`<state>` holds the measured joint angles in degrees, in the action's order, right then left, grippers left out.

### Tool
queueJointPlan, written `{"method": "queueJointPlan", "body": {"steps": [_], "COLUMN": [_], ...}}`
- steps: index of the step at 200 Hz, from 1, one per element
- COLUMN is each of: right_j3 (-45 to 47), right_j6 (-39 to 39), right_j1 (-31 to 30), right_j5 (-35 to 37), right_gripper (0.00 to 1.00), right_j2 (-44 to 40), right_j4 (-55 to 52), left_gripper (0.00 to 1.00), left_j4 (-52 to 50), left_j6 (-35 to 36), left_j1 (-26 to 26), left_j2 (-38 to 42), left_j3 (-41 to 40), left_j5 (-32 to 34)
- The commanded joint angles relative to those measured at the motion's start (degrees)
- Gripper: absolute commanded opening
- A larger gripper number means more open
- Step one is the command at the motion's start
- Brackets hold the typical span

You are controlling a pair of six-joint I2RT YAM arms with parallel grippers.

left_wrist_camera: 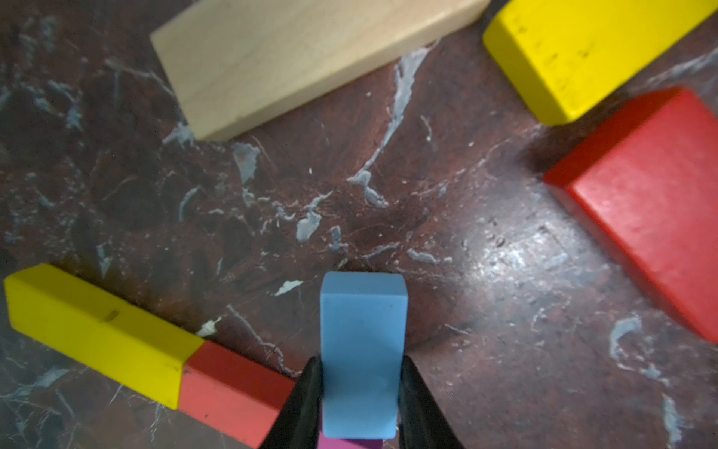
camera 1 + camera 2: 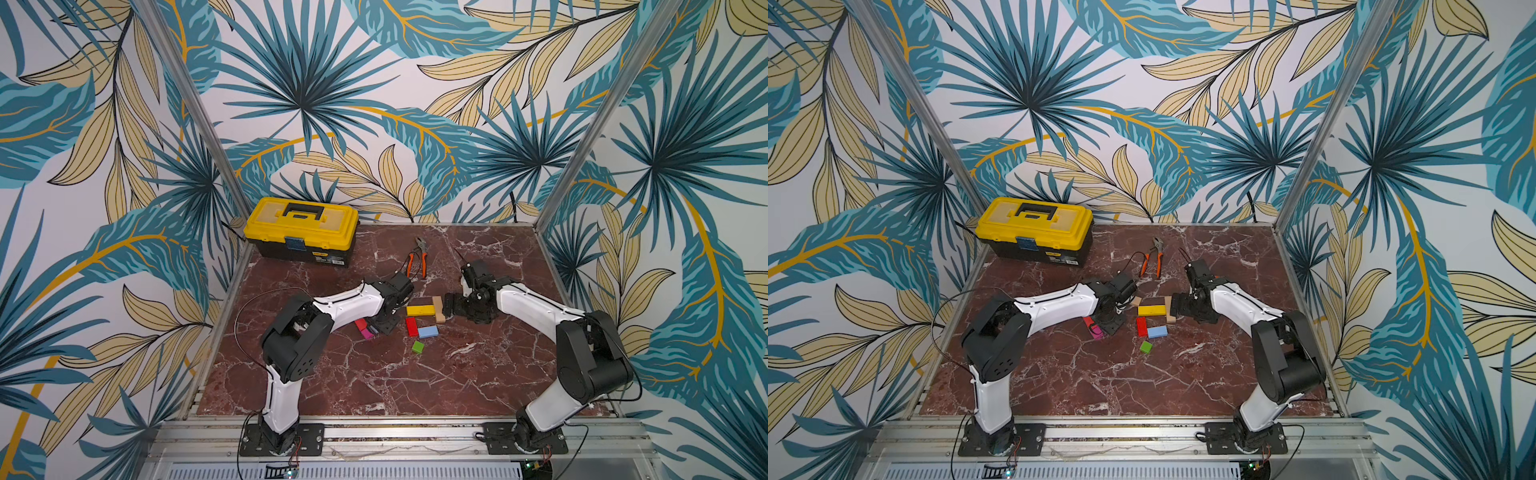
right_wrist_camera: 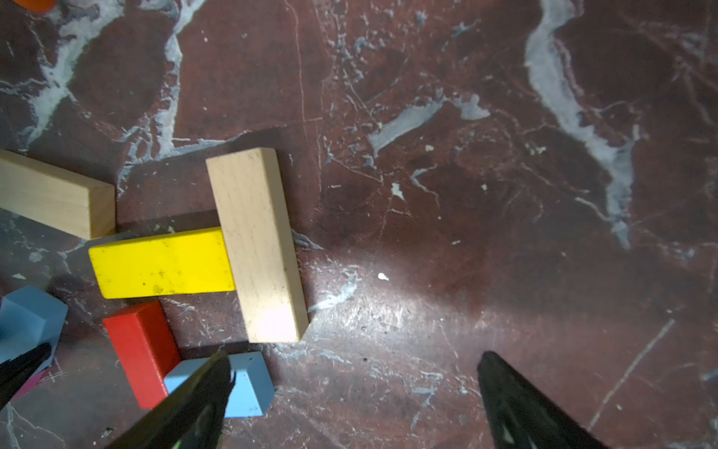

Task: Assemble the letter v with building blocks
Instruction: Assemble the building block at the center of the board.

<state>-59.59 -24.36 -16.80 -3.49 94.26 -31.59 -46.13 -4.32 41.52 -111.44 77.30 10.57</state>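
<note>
Blue block (image 1: 362, 350) sits clamped in the left jaws beside a mostly cut-off magenta cube (image 1: 349, 443), near the joined yellow bar (image 1: 97, 334) and red block (image 1: 233, 392). In both top views the left arm (image 2: 349, 303) hides that bar. Right jaws gape empty.

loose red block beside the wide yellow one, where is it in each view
Both top views: loose red block between the arms, just in front of the wide yellow block.
Left wrist: beside the wide yellow block's end.
Right wrist: between the wide yellow block and a light-blue block.
Shared landmark: the wide yellow block.
</note>
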Motion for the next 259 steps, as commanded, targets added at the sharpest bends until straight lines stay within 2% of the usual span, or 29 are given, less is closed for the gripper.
{"method": "queueJointPlan", "body": {"steps": [1,78,184,259], "right_j3": [0.00,-0.31,-0.96,-0.88], "right_j6": [0.88,0.96,0.99,1.04], "right_j1": [0.19,0.19,0.19,0.19], "right_j5": [0.27,0.20,0.01,0.24], "right_gripper": [1.00,0.99,0.99,0.99], "right_j2": [0.05,0.14,0.49,0.49], "right_j4": [-0.57,-0.70,-1.02,-1.13], "left_gripper": [0.35,0.47,0.55,0.64], "left_j4": [-0.38,-0.39,-0.33,-0.27], "left_j6": [0.19,-0.17,-0.34,-0.12], "left_j1": [-0.38,-0.65,-1.17,-1.22], "left_j2": [-0.96,-0.67,0.98,0.76], "left_j3": [-0.11,-0.30,-0.05,0.04], "left_j5": [-0.28,-0.55,-0.13,-2.12]}}
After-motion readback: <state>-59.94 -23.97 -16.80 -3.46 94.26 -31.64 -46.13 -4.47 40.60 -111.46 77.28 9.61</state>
